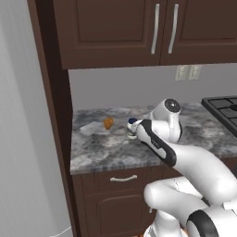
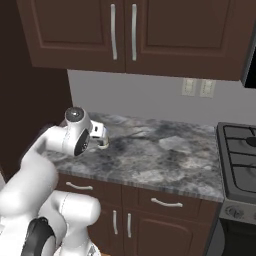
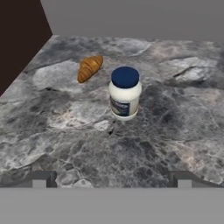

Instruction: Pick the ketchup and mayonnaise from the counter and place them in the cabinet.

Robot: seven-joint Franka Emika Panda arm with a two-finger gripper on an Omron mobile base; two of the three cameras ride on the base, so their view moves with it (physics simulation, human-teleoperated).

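Note:
The mayonnaise (image 3: 125, 92) is a short white jar with a dark blue lid and a dark label. It stands upright on the grey speckled counter (image 3: 65, 131). My gripper (image 3: 112, 179) is open and hovers short of the jar, with bare counter between its fingertips (image 3: 41, 179) and nothing held. From the left base camera the mayonnaise (image 1: 132, 122) peeks out just behind my forearm, near the counter's middle. The ketchup is out of view. A tall dark brown side panel (image 1: 53, 102), probably the cabinet, closes the counter's left end.
A croissant (image 3: 89, 68) lies just left of and behind the jar, also visible as the croissant (image 1: 108, 123). Paired-door wall cupboards (image 1: 162, 32) hang low over the counter. A black stove (image 2: 240, 155) borders the counter on the right. Drawers (image 1: 122, 178) sit below.

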